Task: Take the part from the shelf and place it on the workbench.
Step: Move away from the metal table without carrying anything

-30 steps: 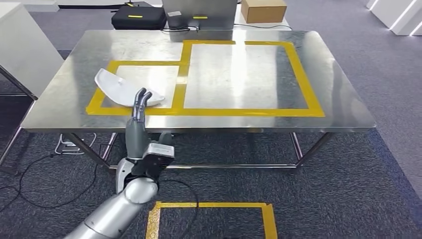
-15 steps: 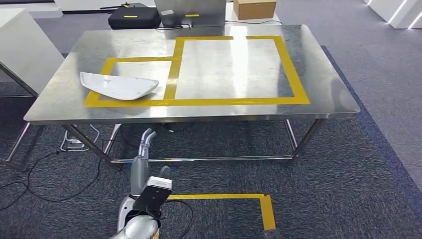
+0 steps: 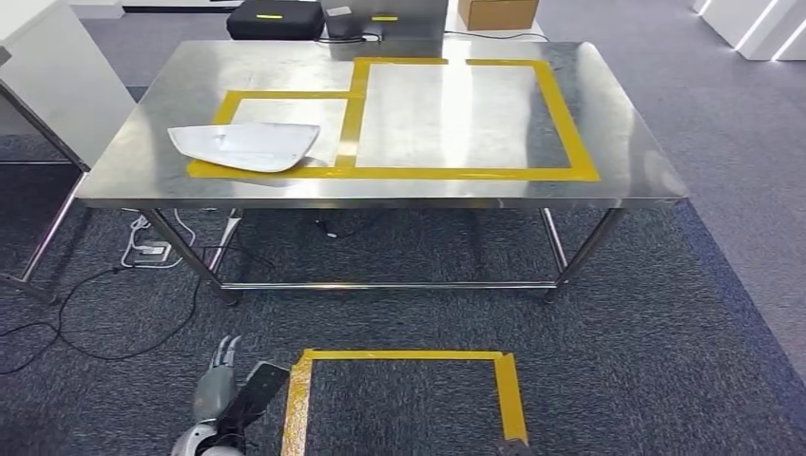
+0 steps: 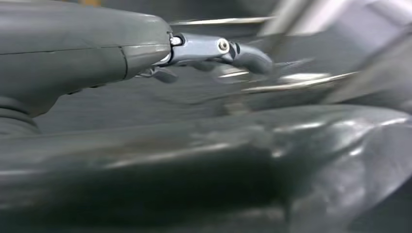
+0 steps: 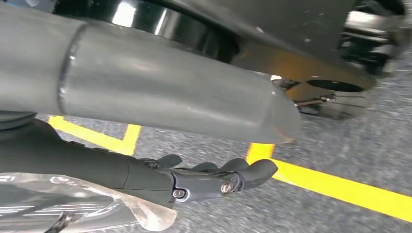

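Note:
The white curved part (image 3: 245, 145) lies flat on the steel workbench (image 3: 623, 142), over the front of the small yellow-taped box at its left. No hand touches it. My left hand (image 3: 219, 372) hangs low over the carpet, well in front of the bench, fingers straight and apart, holding nothing. The left wrist view is blurred and shows its fingers (image 4: 221, 48) stretched out with nothing in them. In the right wrist view my right hand (image 5: 214, 179) hangs over the carpet by a yellow tape line, fingers loosely extended and holding nothing.
A yellow tape square (image 3: 404, 359) marks the carpet in front of me. Cables (image 3: 95, 313) trail under the bench's left end. A white cabinet (image 3: 43, 76) stands at the left. A black case (image 3: 271, 19) and a cardboard box (image 3: 499, 11) sit behind the bench.
My left hand has left the part and dropped from the bench's front edge to near the floor. The view has pulled back from the bench; the part stays on the tabletop.

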You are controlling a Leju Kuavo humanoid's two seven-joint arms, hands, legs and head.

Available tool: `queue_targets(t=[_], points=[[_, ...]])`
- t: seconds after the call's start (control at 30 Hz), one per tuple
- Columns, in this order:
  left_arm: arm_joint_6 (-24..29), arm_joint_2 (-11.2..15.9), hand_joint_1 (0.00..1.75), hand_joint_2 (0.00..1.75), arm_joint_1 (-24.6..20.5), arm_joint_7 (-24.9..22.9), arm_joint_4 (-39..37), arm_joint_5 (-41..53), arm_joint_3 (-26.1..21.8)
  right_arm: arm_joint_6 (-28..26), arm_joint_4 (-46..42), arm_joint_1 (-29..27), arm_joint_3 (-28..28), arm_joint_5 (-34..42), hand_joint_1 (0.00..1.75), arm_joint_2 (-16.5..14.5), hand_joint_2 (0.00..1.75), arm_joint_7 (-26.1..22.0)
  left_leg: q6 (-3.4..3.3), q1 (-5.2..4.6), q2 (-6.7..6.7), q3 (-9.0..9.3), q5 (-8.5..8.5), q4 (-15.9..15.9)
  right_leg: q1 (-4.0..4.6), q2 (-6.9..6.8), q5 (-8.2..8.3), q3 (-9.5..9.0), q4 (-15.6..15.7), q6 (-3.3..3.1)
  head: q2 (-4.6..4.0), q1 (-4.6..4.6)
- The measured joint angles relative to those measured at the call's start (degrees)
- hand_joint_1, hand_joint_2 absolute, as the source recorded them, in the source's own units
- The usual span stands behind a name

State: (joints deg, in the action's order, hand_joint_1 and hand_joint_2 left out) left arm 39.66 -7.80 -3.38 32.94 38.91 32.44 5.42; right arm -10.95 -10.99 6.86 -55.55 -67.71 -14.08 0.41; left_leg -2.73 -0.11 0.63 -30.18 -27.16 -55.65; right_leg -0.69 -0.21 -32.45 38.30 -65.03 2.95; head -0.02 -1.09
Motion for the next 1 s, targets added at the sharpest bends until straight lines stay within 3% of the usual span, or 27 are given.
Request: queue_targets(t=[0.03,0.07,0.1,0.13,0.2,0.27,0.33,0.4,0.43,0.47,0.53,0.57,0.6,0.63,0.67,0.7,0.77,0.8,0.83,0.9,0.97,1.0], points=[[-0.44,0.28,0.0,0.0,-0.37,-0.78,-3.05,0.18,-1.15,0.06,0.0,-0.01,0.02,-0.09,0.0,0.0,0.0,0.06,-0.06,-0.05,0.04,-0.93,0.69,-0.07,-0.01,0.01,-2.21,0.92,-3.92,0.12,0.0,-0.05],[-0.96,0.52,0.0,0.0,-0.61,-1.69,-5.77,0.45,-2.06,0.13,0.0,-0.02,0.04,-0.16,0.0,0.0,0.0,0.13,-0.04,-0.11,0.11,-1.88,1.36,-0.15,-0.01,0.01,-3.08,1.25,-6.96,0.19,0.0,-0.04],[-1.61,0.75,0.0,0.0,-0.82,-2.87,-8.38,0.87,-2.79,0.23,0.0,-0.02,0.07,-0.33,0.0,0.0,0.0,0.28,0.04,-0.14,0.17,-2.85,2.02,-0.28,-0.01,0.02,-2.58,0.74,-8.39,0.23,0.0,-0.05],[-2.36,0.94,0.0,0.0,-1.03,-4.23,-10.84,1.35,-3.33,0.38,0.0,0.0,0.1,-0.55,0.0,0.0,0.0,0.54,0.14,-0.16,0.2,-3.76,2.6,-0.44,0.0,0.02,-1.04,-0.79,-7.72,0.19,0.0,-0.05],[-4.42,1.17,0.0,0.0,-1.28,-7.62,-14.81,2.31,-4.07,0.61,-0.01,0.19,0.22,-1.27,0.0,0.0,0.0,1.56,0.47,-0.19,0.2,-5.34,3.64,-0.9,0.02,0.04,1.51,-6.48,-1.06,-0.07,0.0,-0.05],[-6.87,1.25,0.0,0.0,-1.34,-11.65,-17.75,3.16,-4.48,0.63,-0.02,0.49,0.46,-1.98,0.0,0.0,0.0,2.86,0.97,-0.34,0.15,-6.29,4.7,-1.27,0.13,0.13,0.89,-12.29,7.28,-0.53,0.0,-0.01],[-9.04,1.26,0.0,0.0,-1.24,-15.65,-20.06,4.21,-4.6,0.61,-0.02,0.6,0.66,-2.48,0.0,0.0,0.0,3.64,1.56,-0.36,0.14,-6.63,5.77,-1.23,0.32,0.19,0.06,-13.87,10.72,-1.06,0.0,0.05],[-10.5,1.29,0.0,0.0,-0.88,-19.3,-22.07,5.48,-4.59,0.62,-0.01,0.45,0.82,-2.72,0.0,-0.01,0.0,3.88,2.25,-0.16,-0.02,-6.99,5.47,-1.37,0.26,0.01,0.89,-12.74,10.71,-1.99,0.0,0.01],[-11.1,1.3,0.0,0.0,-0.56,-21.06,-22.9,6.17,-4.58,0.64,-0.01,0.37,0.95,-2.76,0.0,-0.02,0.0,3.93,2.6,-0.06,-0.12,-7.36,3.84,-2.33,0.19,-0.08,1.42,-12.22,10.73,-2.56,0.0,0.12],[-11.76,1.32,0.0,0.0,-0.22,-22.69,-23.61,7.02,-4.53,0.66,0.0,0.33,1.06,-2.77,0.0,-0.02,0.0,3.96,2.91,0.03,-0.21,-7.97,1.25,-4.45,0.11,-0.16,1.97,-11.62,10.77,-3.01,0.0,0.21],[-13.33,1.33,0.0,0.0,0.34,-26.4,-24.65,9.3,-4.14,0.77,0.0,0.27,1.17,-2.57,0.0,-0.02,0.0,3.93,3.35,0.17,-0.24,-9.54,-4.41,-11.86,0.16,-0.23,2.91,-10.5,10.68,-3.38,0.0,0.45],[-14.09,1.34,0.0,0.0,0.54,-28.32,-25.11,10.5,-3.76,0.85,0.0,0.25,1.17,-2.41,0.0,-0.02,0.0,3.93,3.49,0.21,-0.24,-10.06,-5.75,-15.56,0.18,-0.29,3.41,-9.94,10.57,-3.38,0.0,0.44],[-14.65,1.34,0.0,0.0,0.74,-29.99,-25.5,11.46,-3.36,0.93,0.0,0.21,1.17,-2.2,0.0,-0.02,0.0,3.92,3.55,0.24,-0.24,-9.96,-5.74,-17.86,0.19,-0.35,3.91,-9.39,10.42,-3.32,0.0,0.45],[-15.09,1.34,0.0,0.0,0.92,-31.15,-25.8,12.11,-2.99,0.99,0.0,0.16,1.17,-2.0,0.0,-0.02,0.0,3.91,3.53,0.27,-0.24,-8.95,-4.69,-17.88,0.2,-0.36,4.34,-8.85,10.26,-3.22,0.0,0.46],[-15.41,1.32,0.0,0.0,1.07,-32.01,-26.03,12.54,-2.69,1.02,0.0,0.13,1.16,-1.85,0.0,-0.02,0.0,3.88,3.41,0.3,-0.33,-6.9,-3.15,-15.57,0.2,-0.27,4.72,-8.27,10.1,-3.07,0.0,0.48],[-15.61,1.29,0.0,0.0,1.15,-32.47,-26.17,12.81,-2.44,1.03,0.0,0.11,1.16,-1.7,0.0,-0.02,0.0,3.84,3.16,0.32,-0.87,-4.01,-1.84,-11.32,0.17,-0.12,4.99,-7.83,9.94,-2.89,0.0,0.49],[-15.91,1.21,0.0,0.0,1.27,-33.17,-26.43,13.25,-1.89,1.04,0.0,0.24,1.15,-1.57,0.0,-0.08,0.0,3.74,2.53,0.42,-2.85,1.24,-1.26,-2.88,0.16,0.27,5.51,-7.02,9.63,-2.35,0.0,0.46],[-15.99,1.15,0.0,0.0,1.34,-33.59,-26.58,13.46,-1.61,1.04,0.0,0.35,1.16,-1.58,0.0,-0.11,0.0,3.71,2.3,0.39,-3.6,2.53,-1.5,-0.53,0.11,0.56,5.82,-6.66,9.53,-2.05,0.0,0.5],[-16.05,1.08,0.0,0.0,1.42,-34.14,-26.71,13.72,-1.39,1.07,0.0,0.43,1.16,-1.68,0.0,-0.14,0.0,3.7,2.17,0.32,-3.76,2.86,-1.81,0.27,0.05,0.92,6.17,-6.32,9.48,-1.71,0.0,0.56],[-16.11,0.72,0.0,0.0,1.51,-35.56,-26.9,13.93,-0.99,1.25,0.0,0.14,1.23,-2.44,0.0,-0.15,0.0,3.62,1.79,0.31,-2.7,2.66,-1.55,0.7,-0.03,1.65,6.45,-5.79,9.36,-1.06,0.0,0.67],[-16.46,0.26,0.0,0.0,1.53,-36.37,-26.94,13.03,-0.77,2.19,0.0,-0.71,1.88,-4.67,0.0,0.06,0.0,3.04,1.15,0.56,-1.61,2.44,-1.1,1.03,-0.01,1.48,4.38,-4.25,6.6,-0.54,0.0,0.39],[-16.66,0.1,0.0,0.0,1.61,-36.46,-26.97,12.47,-0.73,2.94,0.0,-1.22,2.46,-5.98,0.0,0.31,0.0,2.53,0.9,0.63,-1.03,2.26,-0.93,1.05,-0.05,1.16,2.37,-2.73,3.32,-0.33,0.0,0.22]])
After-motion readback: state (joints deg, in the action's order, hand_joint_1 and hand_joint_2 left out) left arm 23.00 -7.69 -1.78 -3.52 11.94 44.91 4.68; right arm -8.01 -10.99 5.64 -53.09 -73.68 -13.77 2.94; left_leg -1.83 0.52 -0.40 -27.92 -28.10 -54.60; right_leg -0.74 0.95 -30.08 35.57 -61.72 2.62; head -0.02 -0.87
